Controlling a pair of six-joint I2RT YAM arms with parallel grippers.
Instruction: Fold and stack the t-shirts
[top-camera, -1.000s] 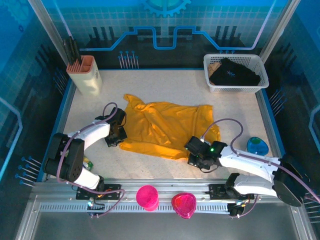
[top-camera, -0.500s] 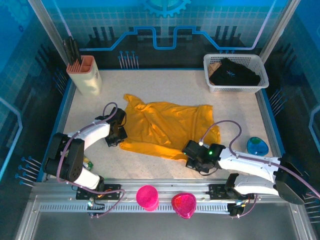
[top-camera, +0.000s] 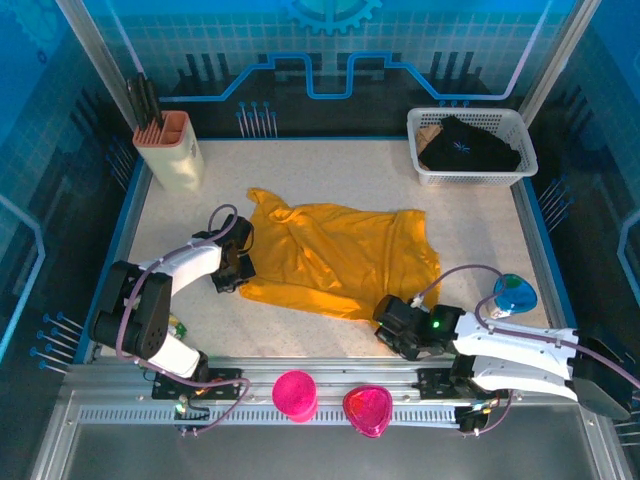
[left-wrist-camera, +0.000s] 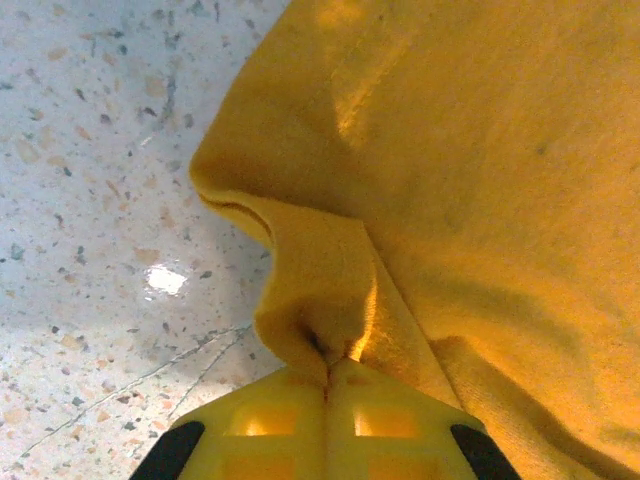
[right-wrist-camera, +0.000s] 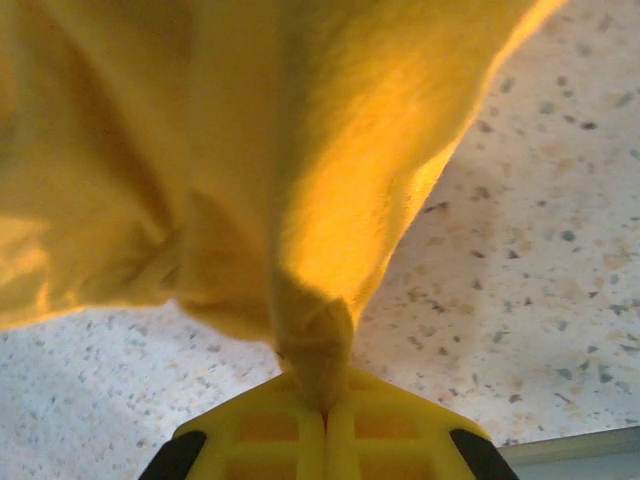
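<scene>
an orange-yellow t-shirt (top-camera: 335, 255) lies rumpled in the middle of the table (top-camera: 300, 170). the left gripper (top-camera: 238, 270) has its jaws clamped on the shirt's left edge, and the right gripper (top-camera: 388, 318) on its near right corner. the grasp looks done; next, both arms probably need to let go of the shirt.

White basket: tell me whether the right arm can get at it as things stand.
Probably not yet: the right gripper is shut on the t-shirt; the white basket sits far off.

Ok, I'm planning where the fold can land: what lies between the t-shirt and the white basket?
Nothing: in the top view, the stretch of tabletop between the t-shirt and the white basket is bare.
</scene>
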